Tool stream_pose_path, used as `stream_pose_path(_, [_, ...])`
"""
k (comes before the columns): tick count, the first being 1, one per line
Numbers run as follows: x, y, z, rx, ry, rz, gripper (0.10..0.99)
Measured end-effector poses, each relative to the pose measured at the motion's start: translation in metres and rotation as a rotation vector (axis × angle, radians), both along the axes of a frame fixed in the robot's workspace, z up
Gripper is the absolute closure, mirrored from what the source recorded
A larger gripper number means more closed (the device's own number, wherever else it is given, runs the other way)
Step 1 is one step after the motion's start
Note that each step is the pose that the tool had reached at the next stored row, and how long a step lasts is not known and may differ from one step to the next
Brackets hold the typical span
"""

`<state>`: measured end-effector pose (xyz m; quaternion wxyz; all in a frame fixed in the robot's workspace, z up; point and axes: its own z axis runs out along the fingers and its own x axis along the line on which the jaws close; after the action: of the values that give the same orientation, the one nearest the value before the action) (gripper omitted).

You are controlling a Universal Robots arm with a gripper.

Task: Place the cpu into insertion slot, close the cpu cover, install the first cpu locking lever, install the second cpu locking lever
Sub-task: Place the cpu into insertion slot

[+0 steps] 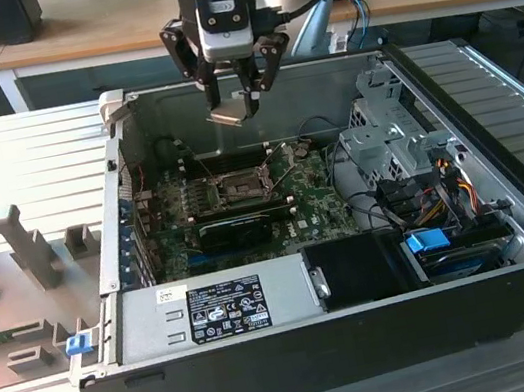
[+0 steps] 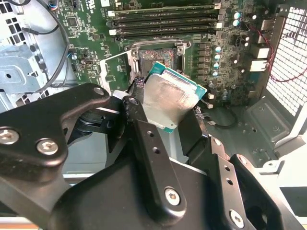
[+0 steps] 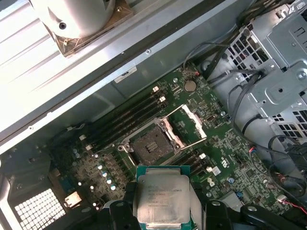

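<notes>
Cpu [image 1: 233,112] gripped by two opposite edges between the fingers [image 1: 212,91], which are closed on it; its metal top shows in both wrist views. It hangs tilted, in the air over the open case [image 1: 368,335], well apart from the board [image 3: 221,159]. Slot [image 3: 148,146] lies below the fingers, contacts exposed. Cover [image 3: 190,123] stands swung open at the slot's side. Case rests on the bench [image 1: 12,159].

Pointing straight down, hanging high at the exterior view's top centre, with gripper [image 1: 236,104] fingers [image 2: 144,139] pinched tight on opposite edges of the cpu [image 3: 160,196].
</notes>
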<state>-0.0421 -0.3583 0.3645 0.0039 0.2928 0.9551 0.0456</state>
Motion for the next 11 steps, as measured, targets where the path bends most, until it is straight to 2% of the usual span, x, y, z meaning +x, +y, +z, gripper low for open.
stream_pose_path(5, [-0.0022, 0.0000, -0.0011, 0.000, 0.0000, -0.011, 0.557])
stream_pose_path(11, [-0.0031, 0.0000, -0.0016, 0.000, 0.0000, -0.052, 0.557])
